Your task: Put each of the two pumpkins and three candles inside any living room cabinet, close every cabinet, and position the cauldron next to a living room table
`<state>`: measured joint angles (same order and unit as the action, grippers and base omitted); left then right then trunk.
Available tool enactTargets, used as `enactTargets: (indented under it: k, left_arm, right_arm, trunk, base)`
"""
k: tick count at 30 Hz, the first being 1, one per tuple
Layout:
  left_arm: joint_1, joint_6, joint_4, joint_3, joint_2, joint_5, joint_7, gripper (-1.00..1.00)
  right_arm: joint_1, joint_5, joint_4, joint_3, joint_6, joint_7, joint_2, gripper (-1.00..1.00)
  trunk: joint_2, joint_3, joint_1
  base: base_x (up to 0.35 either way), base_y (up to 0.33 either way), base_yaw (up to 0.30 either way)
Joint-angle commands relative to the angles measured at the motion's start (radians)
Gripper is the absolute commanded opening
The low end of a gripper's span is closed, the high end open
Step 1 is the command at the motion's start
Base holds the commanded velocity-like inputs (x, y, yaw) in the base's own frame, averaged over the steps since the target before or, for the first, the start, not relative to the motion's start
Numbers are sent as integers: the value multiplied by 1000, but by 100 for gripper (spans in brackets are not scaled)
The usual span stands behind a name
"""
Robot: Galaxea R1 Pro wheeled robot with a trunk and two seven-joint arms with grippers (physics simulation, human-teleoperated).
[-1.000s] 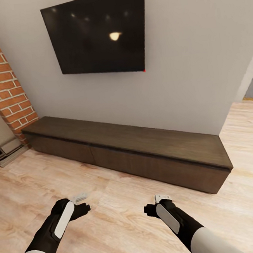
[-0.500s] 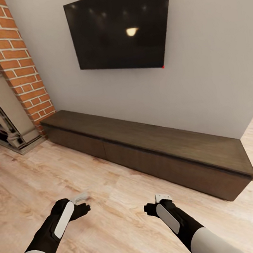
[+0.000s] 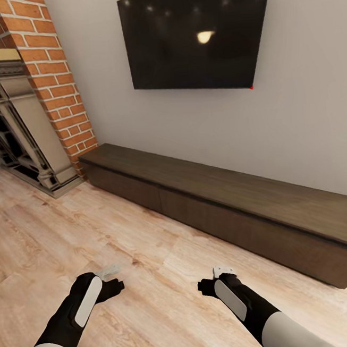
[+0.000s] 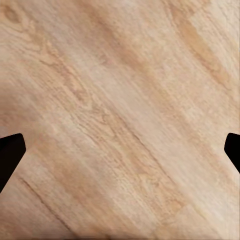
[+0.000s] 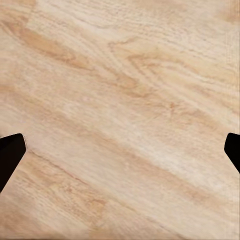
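Left pincer (image 3: 110, 270): hanging over the floor (image 3: 153, 282) — fingers spread, empty.
Right pincer (image 3: 222, 270): likewise splayed, gripping nothing.
Cabinet (image 3: 225, 211): sitting well beyond both pincers against the wall, fronts closed — under the television (image 3: 196, 35).

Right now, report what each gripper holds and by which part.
Nothing is held. The left gripper and right gripper both have their fingers spread wide, with only bare wood floor between them.
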<state>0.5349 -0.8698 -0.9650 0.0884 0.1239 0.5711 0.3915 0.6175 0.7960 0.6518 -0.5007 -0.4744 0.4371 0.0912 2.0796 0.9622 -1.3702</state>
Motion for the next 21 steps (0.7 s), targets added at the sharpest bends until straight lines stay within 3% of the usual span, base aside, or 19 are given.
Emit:
enactTargets:
  k: [1, 21]
  left_arm:
    - [1, -2, 0, 4, 1, 10, 10, 100]
    - [1, -2, 3, 2, 2, 10, 10, 100]
  right_arm:
    - [1, 9, 2, -4, -1, 9, -1, 100]
    - [1, 8, -4, -5, -1, 0, 0, 100]
  trunk:
    - [0, 2, 0]
    - [0, 19, 0]
  base:
    - [-2, 0, 238]
    - [0, 0, 238]
